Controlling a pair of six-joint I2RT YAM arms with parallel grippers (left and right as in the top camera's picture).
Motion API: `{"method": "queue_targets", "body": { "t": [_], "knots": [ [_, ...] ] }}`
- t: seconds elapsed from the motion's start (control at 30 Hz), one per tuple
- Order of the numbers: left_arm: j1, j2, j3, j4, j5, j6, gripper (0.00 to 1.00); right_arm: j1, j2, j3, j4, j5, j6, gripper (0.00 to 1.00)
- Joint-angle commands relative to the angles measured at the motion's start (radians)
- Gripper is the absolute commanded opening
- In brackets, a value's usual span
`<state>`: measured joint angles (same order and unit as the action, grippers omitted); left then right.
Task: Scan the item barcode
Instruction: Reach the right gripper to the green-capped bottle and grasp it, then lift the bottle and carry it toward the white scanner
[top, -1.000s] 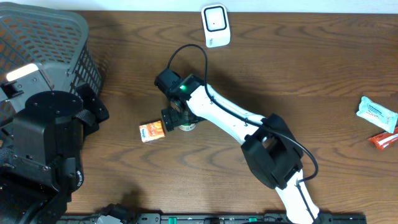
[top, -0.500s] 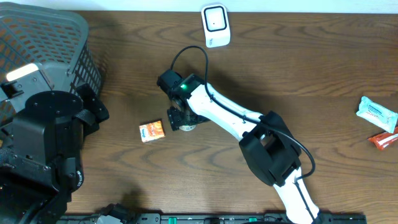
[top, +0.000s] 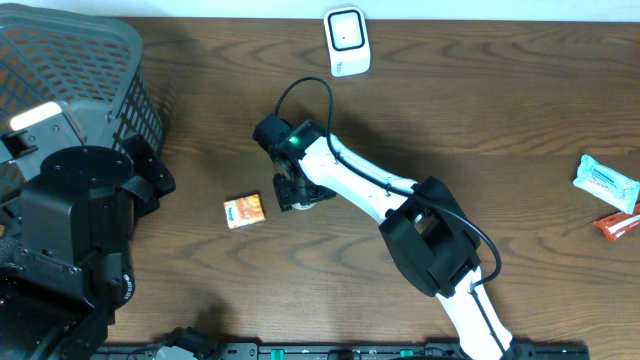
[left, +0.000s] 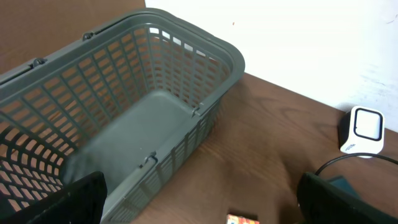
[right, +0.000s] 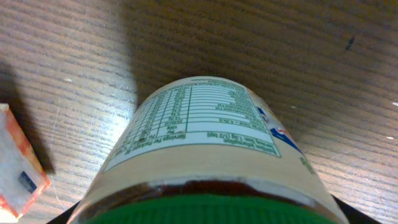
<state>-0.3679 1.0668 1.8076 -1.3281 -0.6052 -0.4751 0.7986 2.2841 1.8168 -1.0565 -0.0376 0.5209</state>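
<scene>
Right claw (top: 292, 190) lowered over the jar (right: 205, 137), which stands on the bench (top: 500, 100) just beside a small orange packet (top: 244, 210). Over the last second the overhead view shows the claw settling squarely above the jar, with a pale bit of the jar still showing beneath it; the packet has not moved. In the wrist view the jar's printed label fills the frame between the jaws. The jaws have been drawing in, but whether they already press on the jar cannot be told from these views. The jar is judged to be the item to be scanned, with the grasp under way and no lift begun; the scanner (top: 346, 40) stands well apart at the far edge. The left claw (left: 199, 208) hangs spread and empty near the basket (left: 180, 149).
</scene>
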Motion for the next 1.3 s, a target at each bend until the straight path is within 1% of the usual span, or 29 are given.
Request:
{"method": "queue_targets", "body": {
  "t": [0.0,0.27,0.4,0.57,0.83,1.07,1.27],
  "knots": [
    [0.004,-0.001,-0.007,-0.003,-0.016,-0.01,0.98,-0.013,0.007,0.013,-0.012,-0.006,0.018,0.62],
    [0.004,-0.001,-0.007,-0.003,-0.016,-0.01,0.98,-0.105,0.007,0.098,-0.134,-0.178,0.015,0.57],
    [0.004,-0.001,-0.007,-0.003,-0.016,-0.01,0.98,-0.181,0.007,0.136,-0.217,-0.25,-0.027,0.55],
    [0.004,-0.001,-0.007,-0.003,-0.016,-0.01,0.98,-0.299,0.007,0.144,-0.322,-0.42,-0.163,0.54],
    [0.004,-0.001,-0.007,-0.003,-0.015,-0.01,0.98,-0.488,0.007,0.144,-0.512,-0.583,-0.355,0.55],
    [0.004,-0.001,-0.007,-0.003,-0.015,-0.01,0.98,-0.613,0.007,0.142,-0.579,-0.6,-0.444,0.58],
    [0.004,-0.001,-0.007,-0.003,-0.016,-0.01,0.98,-0.669,0.007,0.11,-0.589,-0.599,-0.468,0.59]
  ]
}}
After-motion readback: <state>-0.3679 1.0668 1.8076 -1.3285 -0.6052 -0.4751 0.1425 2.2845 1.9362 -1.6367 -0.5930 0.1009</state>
